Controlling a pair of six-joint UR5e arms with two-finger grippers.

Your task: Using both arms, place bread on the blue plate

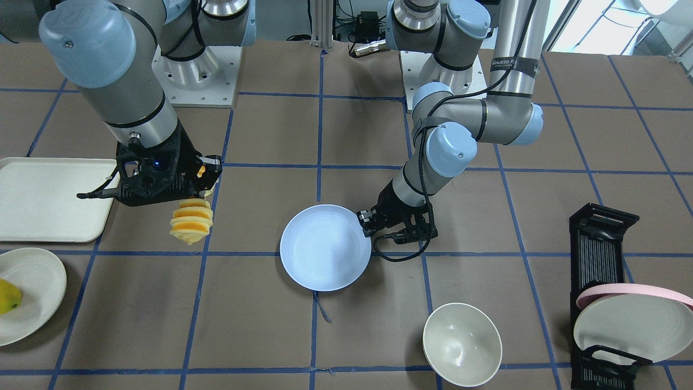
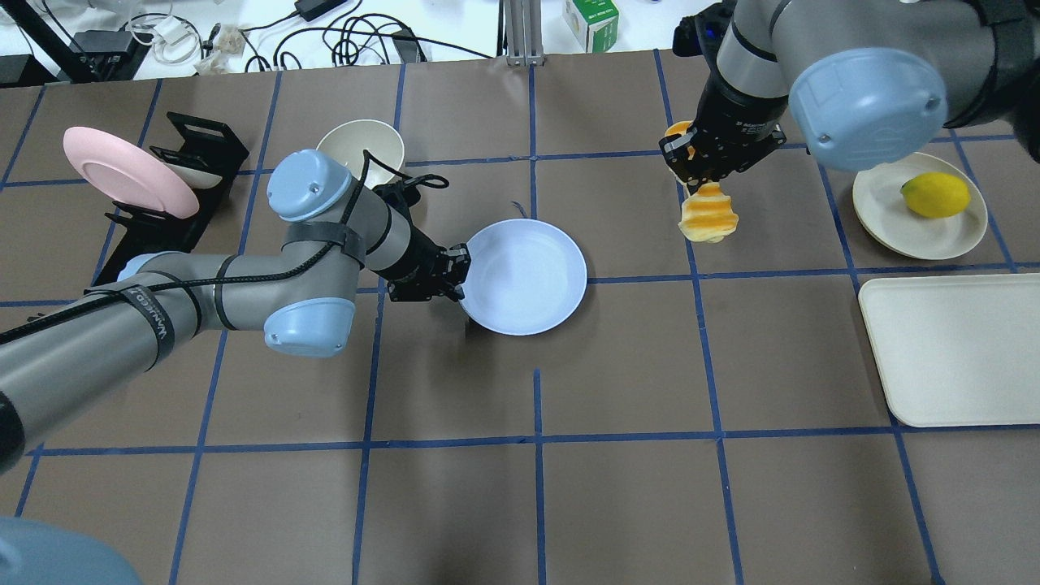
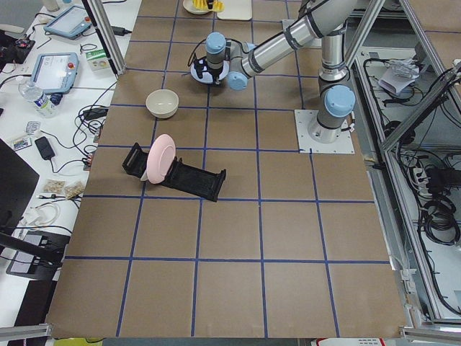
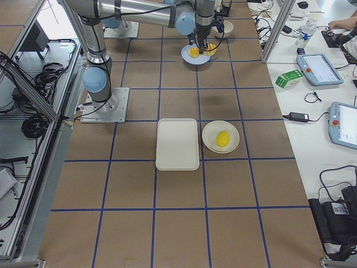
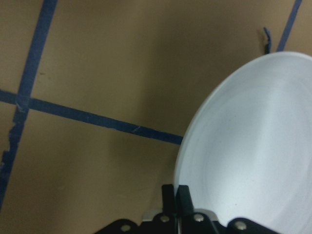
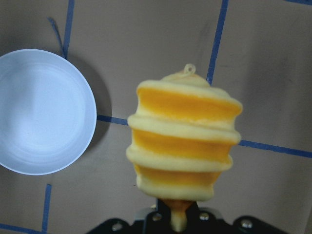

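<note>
While left pincer [image 2: 461, 269] clamps blue plate [image 2: 532, 276] at rim, right pincer [image 2: 697, 180] holds bread [image 2: 708, 216] apart.

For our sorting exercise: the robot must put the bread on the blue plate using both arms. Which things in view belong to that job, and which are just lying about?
In the job: bread, held by right gripper; blue plate, gripped at its rim by left gripper.

Lying about: bowl, pink plate, rack, tray, lemon on cream plate.
</note>
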